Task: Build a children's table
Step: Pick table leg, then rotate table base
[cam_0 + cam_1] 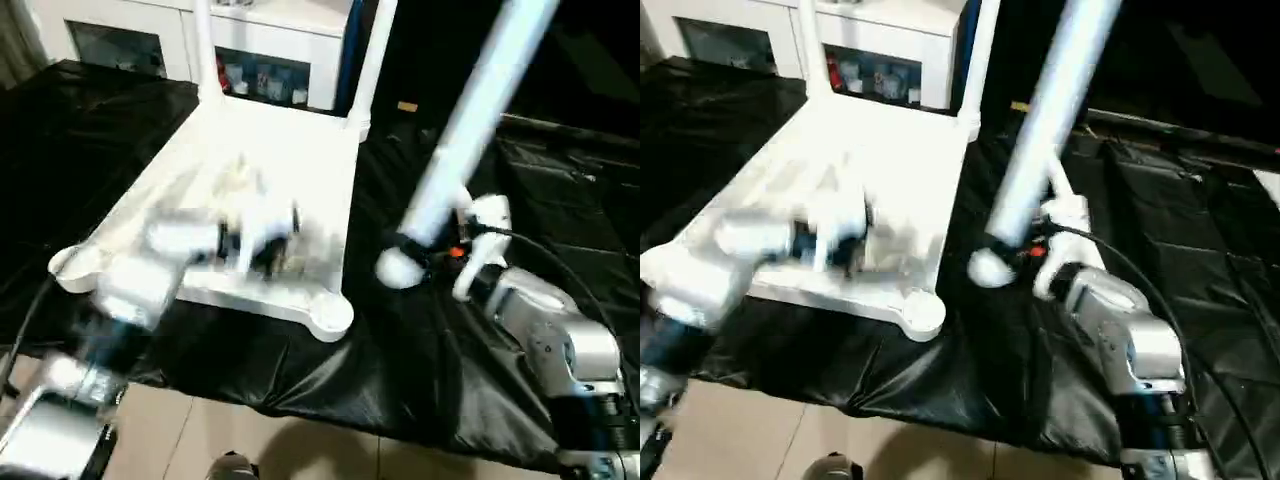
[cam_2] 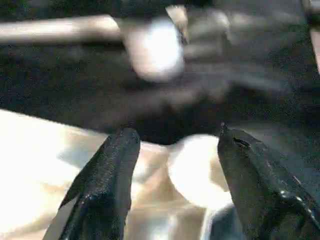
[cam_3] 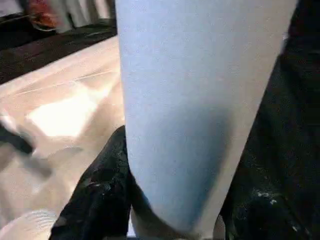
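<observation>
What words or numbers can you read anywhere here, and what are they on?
None can be read.
The table top and the leg in the right claw are plain white, with no print visible.
The colourful things in the cabinet are too blurred to tell whether they carry any writing.

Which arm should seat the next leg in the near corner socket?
Right. The right gripper already holds a leg, tilted, beside the tabletop's near socket. The left gripper is open and empty over the top.
</observation>
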Robot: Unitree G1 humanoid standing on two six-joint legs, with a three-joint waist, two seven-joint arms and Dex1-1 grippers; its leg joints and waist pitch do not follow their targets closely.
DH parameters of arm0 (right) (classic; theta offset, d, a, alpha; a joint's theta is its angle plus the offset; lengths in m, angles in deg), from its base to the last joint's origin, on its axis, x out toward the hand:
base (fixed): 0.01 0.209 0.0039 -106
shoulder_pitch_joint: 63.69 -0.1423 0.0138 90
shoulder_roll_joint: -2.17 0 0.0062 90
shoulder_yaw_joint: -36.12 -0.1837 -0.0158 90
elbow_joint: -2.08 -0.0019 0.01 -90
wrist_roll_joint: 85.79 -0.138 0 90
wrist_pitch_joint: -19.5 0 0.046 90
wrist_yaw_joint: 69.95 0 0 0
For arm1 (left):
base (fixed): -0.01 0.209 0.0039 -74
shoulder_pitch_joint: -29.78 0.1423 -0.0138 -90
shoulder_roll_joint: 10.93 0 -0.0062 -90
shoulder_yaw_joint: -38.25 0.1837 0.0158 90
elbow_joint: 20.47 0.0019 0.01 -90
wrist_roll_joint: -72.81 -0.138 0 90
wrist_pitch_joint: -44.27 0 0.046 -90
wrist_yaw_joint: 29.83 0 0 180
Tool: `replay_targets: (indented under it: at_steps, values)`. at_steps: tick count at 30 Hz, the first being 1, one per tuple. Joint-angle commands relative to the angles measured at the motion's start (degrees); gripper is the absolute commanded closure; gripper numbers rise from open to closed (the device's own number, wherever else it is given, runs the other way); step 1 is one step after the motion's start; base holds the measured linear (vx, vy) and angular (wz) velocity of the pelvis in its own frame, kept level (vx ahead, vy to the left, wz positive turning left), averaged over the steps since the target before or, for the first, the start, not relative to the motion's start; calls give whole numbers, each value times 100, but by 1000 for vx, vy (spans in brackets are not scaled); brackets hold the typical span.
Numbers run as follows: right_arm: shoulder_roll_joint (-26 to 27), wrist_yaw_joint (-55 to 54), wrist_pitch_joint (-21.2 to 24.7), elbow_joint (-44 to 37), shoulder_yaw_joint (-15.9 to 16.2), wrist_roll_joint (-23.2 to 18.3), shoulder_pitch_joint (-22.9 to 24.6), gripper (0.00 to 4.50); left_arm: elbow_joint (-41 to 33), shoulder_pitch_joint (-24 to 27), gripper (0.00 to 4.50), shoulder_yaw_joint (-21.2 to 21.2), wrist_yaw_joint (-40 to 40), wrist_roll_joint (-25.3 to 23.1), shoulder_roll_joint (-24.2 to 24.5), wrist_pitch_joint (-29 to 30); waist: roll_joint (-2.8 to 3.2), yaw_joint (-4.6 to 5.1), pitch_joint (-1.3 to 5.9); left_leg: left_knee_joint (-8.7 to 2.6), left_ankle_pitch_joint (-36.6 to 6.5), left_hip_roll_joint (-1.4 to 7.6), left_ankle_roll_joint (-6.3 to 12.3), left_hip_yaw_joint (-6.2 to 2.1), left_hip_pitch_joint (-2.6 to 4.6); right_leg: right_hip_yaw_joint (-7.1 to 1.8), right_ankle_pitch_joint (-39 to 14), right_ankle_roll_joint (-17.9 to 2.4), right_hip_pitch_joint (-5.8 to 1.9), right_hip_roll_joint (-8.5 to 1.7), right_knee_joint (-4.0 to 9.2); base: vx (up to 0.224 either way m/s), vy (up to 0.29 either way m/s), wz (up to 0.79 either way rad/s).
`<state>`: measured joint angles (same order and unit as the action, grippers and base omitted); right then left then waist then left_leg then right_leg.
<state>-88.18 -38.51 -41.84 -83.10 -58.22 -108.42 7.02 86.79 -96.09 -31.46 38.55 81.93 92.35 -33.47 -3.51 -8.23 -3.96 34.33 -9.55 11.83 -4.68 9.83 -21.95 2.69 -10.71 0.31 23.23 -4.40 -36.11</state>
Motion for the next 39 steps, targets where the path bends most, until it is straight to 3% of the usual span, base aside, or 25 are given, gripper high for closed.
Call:
replay_targets:
  at_steps: [1, 5, 8, 10, 11, 12, 15, 16, 24, 37, 39]
  values:
    - [-6, -44, -113, -168, -147, 36, 119, 259, 142, -52, 160, 101, 222, -164, 76, -256, 184, 48, 454, -465, -1390, 101, -519, -10, 163, -209, -963, -883, -235, -321, 411, 0, 0, 0]
    - [-16, 25, -68, -347, -100, 25, 289, 259, 426, -72, 160, 218, 346, -311, 197, -467, 166, 70, 457, -462, -1355, 95, -420, -9, 142, -204, -866, -976, -264, -317, 394, 0, 0, 0]
    - [1, 56, -187, -318, -8, 30, 370, 259, 798, -161, 160, 394, 531, -524, 357, -750, 182, 82, 447, -466, -1442, 90, -375, -6, 150, -212, -1096, -954, -248, -321, 431, 0, 0, 0]
    - [15, 86, -267, -284, 30, 41, 379, 259, 940, -167, 160, 383, 735, -551, 416, -861, 197, 92, 450, -474, -1494, 93, -385, -12, 148, -215, -1233, -919, -244, -329, 438, 0, 0, 0]
    - [20, 80, -272, -282, 31, 42, 377, 259, 942, -158, 160, 372, 807, -530, 439, -875, 241, 109, 452, -481, -1571, 103, -417, -16, 166, -214, -1265, -940, -225, -333, 442, 0, 0, 0]
    - [21, 69, -278, -284, 34, 42, 380, 259, 974, -158, 187, 352, 887, -516, 445, -884, 233, 117, 451, -482, -1592, 105, -425, -21, 163, -210, -1256, -963, -230, -331, 431, 0, 0, 0]
    - [25, 56, -283, -284, 35, 41, 386, 259, 1032, -165, 194, 335, 957, -527, 452, -895, 245, 134, 451, -477, -1594, 111, -400, -14, 166, -217, -1184, -1068, -223, -337, 425, 0, 0, 0]
    - [32, 55, -279, -287, 30, 36, 399, 259, 1111, -173, 230, 340, 983, -567, 465, -983, 250, 133, 453, -478, -1574, 107, -391, -18, 155, -212, -1140, -1089, -236, -333, 416, 0, 0, 0]
    - [28, 102, -299, -259, 75, 36, 411, 259, 1885, -438, 283, 259, 992, -694, 332, -1246, 244, 160, 462, -466, -1468, 104, -355, -13, 150, -211, -922, -1174, -252, -341, 398, 0, 0, 0]
    - [15, 128, -280, -277, 102, 42, 373, 259, 2463, -616, 382, 270, 1100, -861, 266, -1355, 258, 155, 453, -475, -1579, 115, -354, -18, 161, -217, -1073, -1190, -246, -357, 417, 0, 0, 0]
    - [20, 148, -254, -283, 109, 22, 365, 259, 2606, -640, 410, 322, 912, -1036, 284, -1233, 232, 159, 453, -475, -1563, 114, -333, -16, 157, -215, -1071, -1185, -251, -352, 414, 0, 0, 0]
